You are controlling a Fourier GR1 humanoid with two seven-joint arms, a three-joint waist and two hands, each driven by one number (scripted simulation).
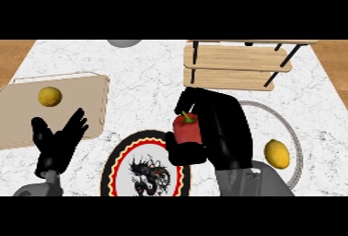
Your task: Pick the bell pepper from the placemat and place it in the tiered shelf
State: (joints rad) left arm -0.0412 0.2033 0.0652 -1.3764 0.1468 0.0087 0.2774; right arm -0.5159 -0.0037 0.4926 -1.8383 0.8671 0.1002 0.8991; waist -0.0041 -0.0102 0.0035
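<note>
The right hand [216, 133] sits at the centre of the frame with its fingers curled round the red bell pepper [188, 130], which shows at the hand's left side, stem up. The pepper is lifted off the bench [149, 69] and hangs over the upper right rim of the patterned placemat [121, 161] in the lower middle. The tiered shelf [234, 64] stands in the upper right, its wooden boards close to the bench's far edge; the hand's fingertips lie just below the shelf's lower board, with only a narrow strip of marble between them. To the right of the hand, a round clear plate with a grey rim [289, 126] carries a lemon [276, 154] near the right edge. At the left, the left hand [58, 143] rests open, fingers spread upward, overlapping the near edge of a cutting board [81, 99] that holds a second lemon [49, 96]. Open marble lies between the board and the shelf. A grey object [124, 43] is cut off at the top edge.
</note>
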